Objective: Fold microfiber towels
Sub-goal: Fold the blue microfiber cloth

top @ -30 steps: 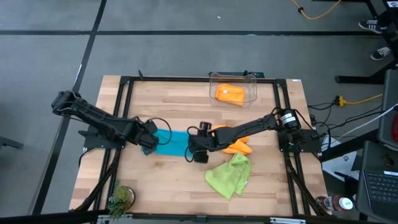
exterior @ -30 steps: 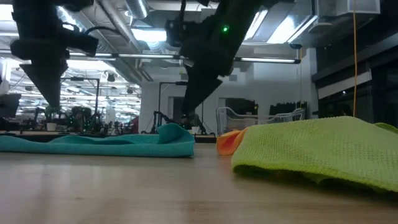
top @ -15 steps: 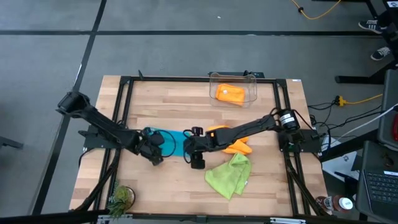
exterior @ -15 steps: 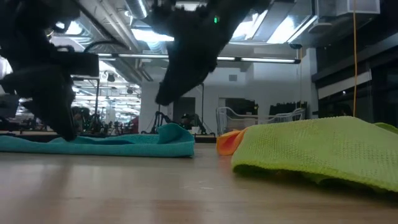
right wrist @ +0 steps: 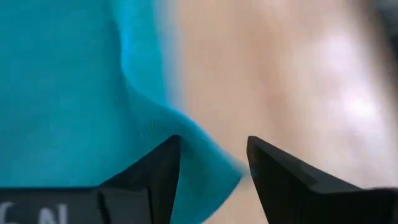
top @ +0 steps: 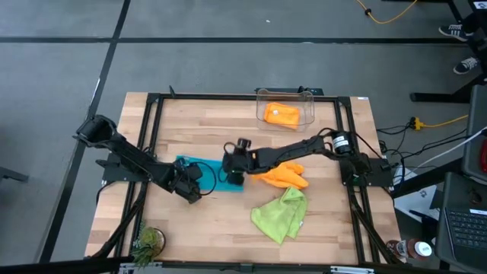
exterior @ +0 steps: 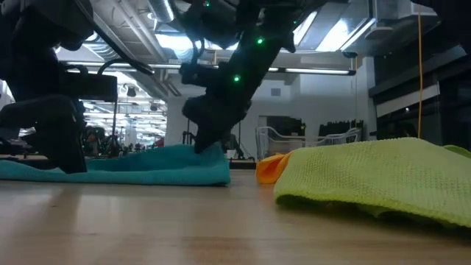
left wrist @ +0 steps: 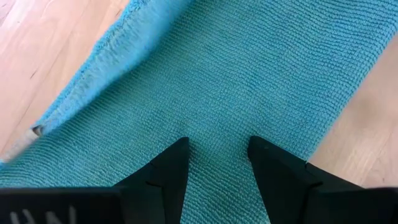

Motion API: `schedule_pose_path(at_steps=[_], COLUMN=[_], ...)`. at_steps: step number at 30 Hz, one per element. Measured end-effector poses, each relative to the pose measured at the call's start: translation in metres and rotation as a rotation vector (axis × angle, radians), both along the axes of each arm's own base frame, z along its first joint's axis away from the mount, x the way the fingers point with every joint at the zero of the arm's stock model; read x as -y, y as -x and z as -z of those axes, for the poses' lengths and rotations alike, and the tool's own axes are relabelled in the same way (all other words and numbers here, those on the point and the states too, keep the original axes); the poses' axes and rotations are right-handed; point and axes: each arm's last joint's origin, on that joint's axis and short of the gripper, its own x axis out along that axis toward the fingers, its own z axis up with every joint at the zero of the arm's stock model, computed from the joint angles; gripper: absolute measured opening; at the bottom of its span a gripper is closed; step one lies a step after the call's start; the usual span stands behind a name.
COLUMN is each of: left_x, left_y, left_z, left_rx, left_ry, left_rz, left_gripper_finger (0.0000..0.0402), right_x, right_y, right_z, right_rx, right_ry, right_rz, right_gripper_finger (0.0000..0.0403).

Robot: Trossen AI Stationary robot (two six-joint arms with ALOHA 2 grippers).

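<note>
- The teal towel (top: 207, 174) lies flat on the bench (top: 228, 221) between the two arms. A second ago it ran out just as far toward the right.
- The right end effector (top: 234, 169) has swung from the towel's near right corner back to its far right edge, fingers apart around a raised corner of the cloth (right wrist: 186, 137), though I can't tell if it grips.
- The left end effector (top: 190, 188) has come down onto the towel's left part, fingers (left wrist: 168, 171) apart and pressing on the cloth (left wrist: 249, 81).
- To me this reads as a fold under way, the left pinning while the right carries an edge over.
- The orange towel (top: 283, 175) and lime green towel (top: 280, 215) wait crumpled at the right; another orange one (top: 281, 114) sits in the clear bin (top: 307, 103).
</note>
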Motion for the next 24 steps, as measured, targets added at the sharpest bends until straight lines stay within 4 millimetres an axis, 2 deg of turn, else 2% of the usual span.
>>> schedule_pose_path(at_steps=[3,8,13,19,24], left_x=[0.0,0.0,0.003,0.009,0.014], left_y=[0.0,0.0,-0.005,-0.023,-0.028], left_z=[-0.001,0.0,-0.009,-0.058,-0.075], left_rx=[0.002,0.0,-0.014,-0.034,-0.03], left_ry=[0.004,0.009,-0.002,-0.08,-0.066], left_rz=[0.001,-0.003,0.03,0.083,0.084], left_gripper_finger=[0.0165,0.0165,0.0165,0.0163,0.0163], right_x=[0.02,0.034,0.025,0.009,-0.003], right_y=[0.002,0.012,0.02,0.021,0.021], right_z=[-0.005,-0.019,-0.024,-0.036,-0.041], right_rx=[0.033,0.029,-0.015,-0.037,-0.031], right_ry=[0.107,0.076,0.055,0.061,0.023], right_rz=[0.166,0.272,0.267,0.229,0.207], right_gripper_finger=[0.0189,0.0189,0.0189,0.0189,0.0189])
